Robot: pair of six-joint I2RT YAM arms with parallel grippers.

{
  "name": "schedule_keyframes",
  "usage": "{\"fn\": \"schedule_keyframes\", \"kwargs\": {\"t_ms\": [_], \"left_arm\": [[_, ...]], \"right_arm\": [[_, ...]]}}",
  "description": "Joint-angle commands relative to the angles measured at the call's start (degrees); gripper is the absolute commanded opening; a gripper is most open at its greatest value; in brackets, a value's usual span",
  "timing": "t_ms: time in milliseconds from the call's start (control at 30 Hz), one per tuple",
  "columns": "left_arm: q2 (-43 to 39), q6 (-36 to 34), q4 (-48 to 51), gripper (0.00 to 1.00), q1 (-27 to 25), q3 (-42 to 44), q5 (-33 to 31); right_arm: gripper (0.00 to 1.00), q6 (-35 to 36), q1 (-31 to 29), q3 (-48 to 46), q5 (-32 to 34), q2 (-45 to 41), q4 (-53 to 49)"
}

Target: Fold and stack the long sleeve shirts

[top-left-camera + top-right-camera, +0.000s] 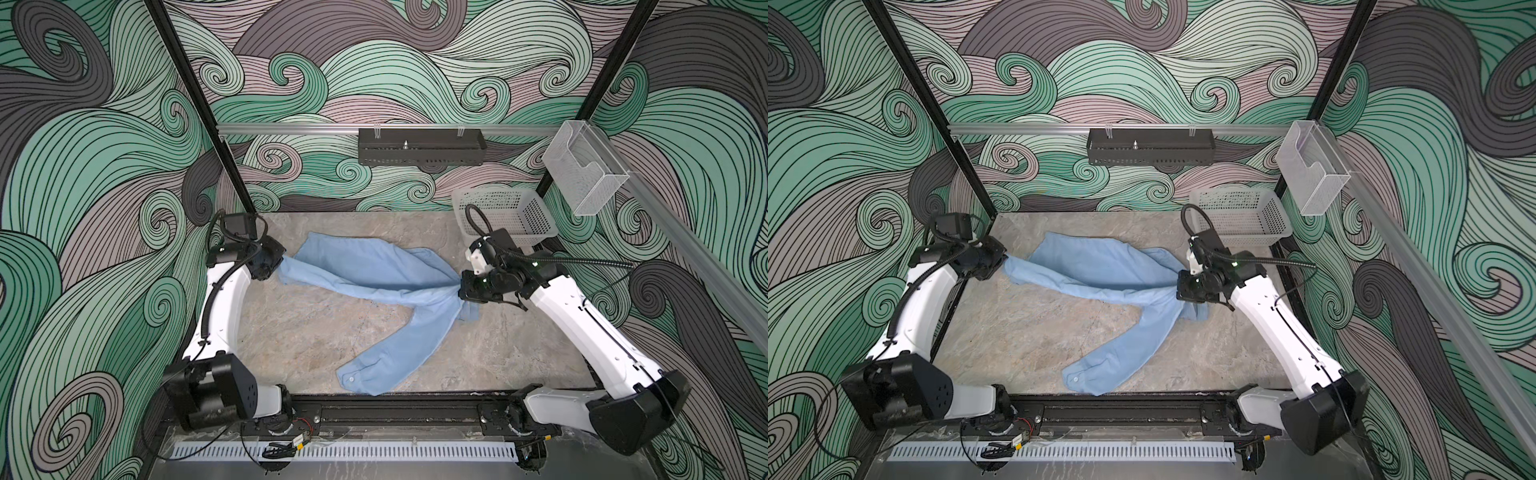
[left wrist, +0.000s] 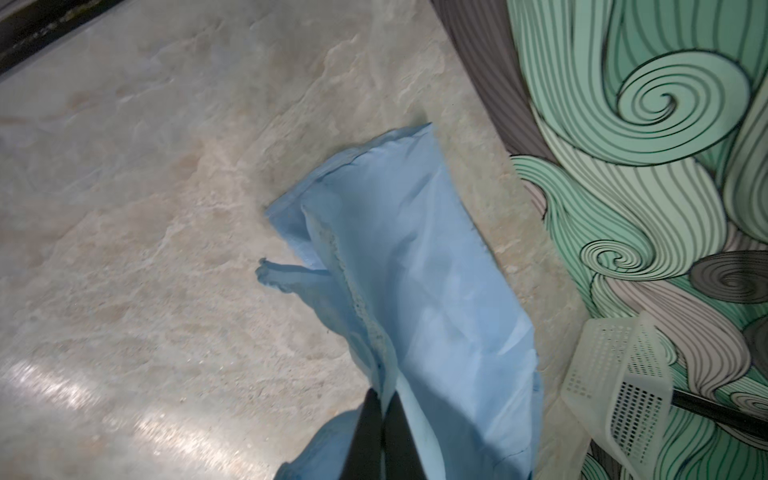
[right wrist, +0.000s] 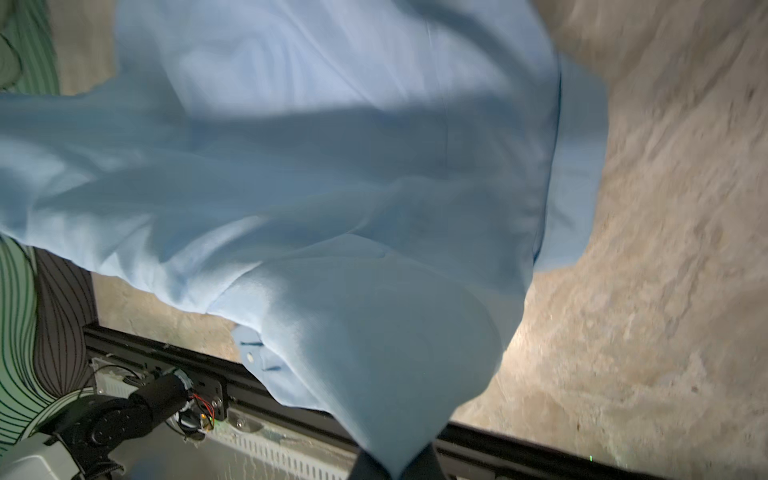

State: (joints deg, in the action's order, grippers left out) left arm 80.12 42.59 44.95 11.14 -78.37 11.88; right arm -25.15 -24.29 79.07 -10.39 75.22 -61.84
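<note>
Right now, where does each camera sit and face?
Top views: high over the front, looking down at the table; both arms show.
Left wrist: on the left arm, facing along the shirt toward the basket; left claw shows.
Right wrist: on the right arm, facing over the shirt; right claw shows.
All four share the shirt.

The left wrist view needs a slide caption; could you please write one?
Left gripper shut on the light blue shirt trailing onto the marbled table.

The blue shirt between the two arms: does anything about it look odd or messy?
Yes. The light blue shirt is bunched and twisted, pinched at opposite ends by the left gripper and right gripper rather than lying flat. One sleeve trails loose toward the near edge of the table. No tear shows.
</note>
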Motion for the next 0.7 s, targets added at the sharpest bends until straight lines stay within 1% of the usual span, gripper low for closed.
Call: {"fn": "schedule_keyframes", "kwargs": {"t_ms": [0, 100, 233, 267, 333, 400, 433, 533, 600, 667], "left_arm": [[0.12, -0.73, 3.35, 0.0, 0.38, -1.04, 3.28], [-1.59, -1.45, -0.24, 0.0, 0.35, 5.76, 3.48], [-1.68, -1.81, -1.32, 0.0, 0.14, 13.92, 4.71], [-1.91, -1.89, -2.03, 0.0, 0.07, 15.79, 4.97], [-3.04, -1.9, -3.38, 0.0, 0.04, 19.98, 5.26], [-4.17, -2.18, -3.73, 0.0, 0.07, 22.3, 5.26], [-4.69, -2.35, -3.73, 0.0, 0.07, 23.18, 5.2], [-5.96, -2.96, -3.48, 0.0, 0.14, 24.68, 5.01], [-6.52, -3.13, -3.22, 0.0, 0.12, 25.1, 4.92], [-6.95, -3.05, -3.13, 0.0, 0.18, 25.34, 4.97]], "right_arm": [[0.0, 2.61, 0.49, 0.19, 1.27, 1.44, -2.76], [0.0, 2.82, 0.54, -5.3, 1.9, 2.55, -2.66], [0.0, 2.54, 0.56, -11.98, 4.47, 2.95, -1.33], [0.02, 2.24, 0.56, -12.76, 5.04, 2.7, -1.28], [0.4, 1.73, 0.37, -14.29, 5.96, 1.49, -1.69], [0.49, 1.07, -0.77, -14.64, 7.87, -0.35, -3.67], [0.56, 0.48, -2.43, -14.64, 9.88, -2.02, -4.68], [0.72, -2.59, -9.8, -13.84, 16.28, -5.92, -8.63], [0.75, -5.02, -16.48, -13.59, 18.79, -6.7, -9.41], [0.77, -7.56, -23.43, -14.07, 19.9, -5.67, -7.79]]}}
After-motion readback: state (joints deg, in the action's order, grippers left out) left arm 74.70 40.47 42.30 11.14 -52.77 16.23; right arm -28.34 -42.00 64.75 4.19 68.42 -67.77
